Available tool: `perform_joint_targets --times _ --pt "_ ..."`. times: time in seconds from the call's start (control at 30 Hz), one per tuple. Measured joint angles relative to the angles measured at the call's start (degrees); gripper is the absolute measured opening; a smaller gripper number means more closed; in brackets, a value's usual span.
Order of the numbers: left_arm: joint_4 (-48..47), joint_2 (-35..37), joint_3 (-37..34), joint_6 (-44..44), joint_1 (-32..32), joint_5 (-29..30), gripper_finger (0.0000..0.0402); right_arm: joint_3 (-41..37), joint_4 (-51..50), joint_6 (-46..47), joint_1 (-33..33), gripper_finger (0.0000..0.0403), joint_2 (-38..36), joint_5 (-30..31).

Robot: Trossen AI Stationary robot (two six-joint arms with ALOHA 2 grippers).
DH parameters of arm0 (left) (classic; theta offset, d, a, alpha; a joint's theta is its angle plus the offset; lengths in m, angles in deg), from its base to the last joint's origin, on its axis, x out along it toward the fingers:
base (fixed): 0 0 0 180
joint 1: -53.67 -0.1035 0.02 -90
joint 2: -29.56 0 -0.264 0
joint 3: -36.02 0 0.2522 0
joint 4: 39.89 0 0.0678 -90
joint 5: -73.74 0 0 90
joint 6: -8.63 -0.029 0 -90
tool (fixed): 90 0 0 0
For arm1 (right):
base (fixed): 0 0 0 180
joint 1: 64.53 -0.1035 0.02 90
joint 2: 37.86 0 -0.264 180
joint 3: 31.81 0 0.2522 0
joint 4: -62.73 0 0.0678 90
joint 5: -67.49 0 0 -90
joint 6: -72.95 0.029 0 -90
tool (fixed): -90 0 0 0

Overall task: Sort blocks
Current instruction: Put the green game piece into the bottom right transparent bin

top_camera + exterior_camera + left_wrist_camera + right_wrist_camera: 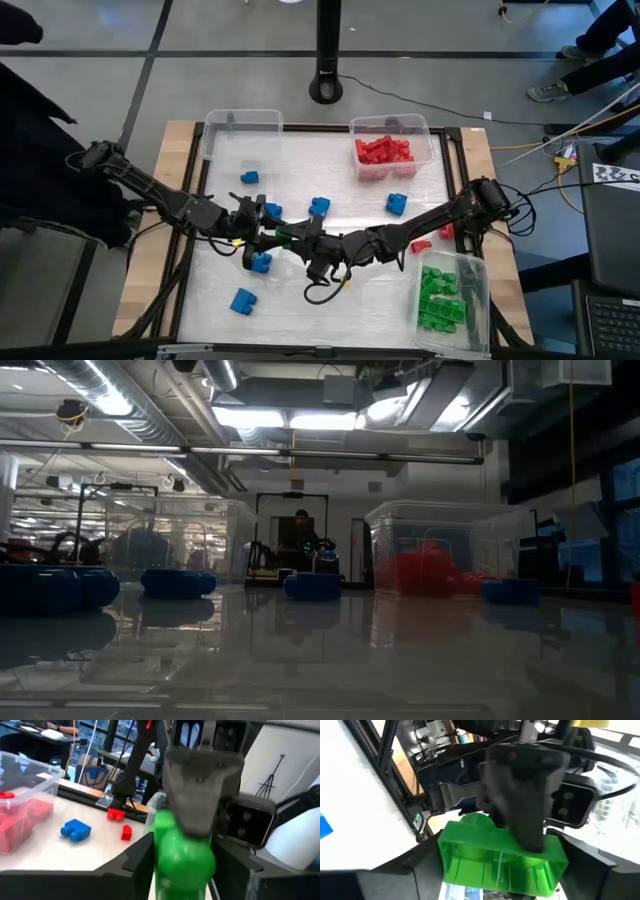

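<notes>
Above the middle of the table my two grippers meet tip to tip, left gripper point(274, 234) and right gripper point(302, 240), both on one green block point(285, 233). The block fills the gap between my left fingers point(135, 865) and lies between my right fingers point(420, 862). Several blue blocks lie loose on the table, among them one point(260, 262) just near of the grippers and one point(243, 300) at the near left. Two red blocks point(421, 245) rest at the right. My left gripper has the green block's rounded end point(182, 852) between its two fingers, coming level from the table's left. The block is lifted clear of the table. My right gripper's finger lies over its top. My right gripper has the green block by its two short ends point(449, 852), pinched between the two fingers, level from the table's right. The block's hollow underside point(495, 867) faces the camera. It hangs clear of the table, with my left gripper's finger across it.
A clear bin of red blocks point(392, 148) stands at the far right, a bin of green blocks point(445, 295) at the near right, and a clear bin point(242, 135) at the far left. A black post point(326, 80) rises behind the table.
</notes>
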Motion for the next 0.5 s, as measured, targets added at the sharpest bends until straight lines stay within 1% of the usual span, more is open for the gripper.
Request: perform_joint_targets --times 0.13,0.23,0.37,0.5 --pt "0.5 0.3 0.1 -0.7 -0.9 0.0 0.0183 0.0 -0.3 0.7 0.0 0.0311 0.0 0.2" --pt "-0.6 1.6 0.1 -1.2 -1.4 0.0 0.0200 0.0 -0.1 0.8 0.0 0.0301 0.0 0.7" --pt "-4.5 5.8 0.1 -2.8 -1.5 0.0 0.0216 0.0 -0.6 0.8 -0.7 0.0296 -0.3 4.7" --pt "-10.2 10.7 0.1 -2.9 -1.4 0.3 0.0222 0.0 -1.9 0.0 -2.8 0.0298 -2.2 8.9"
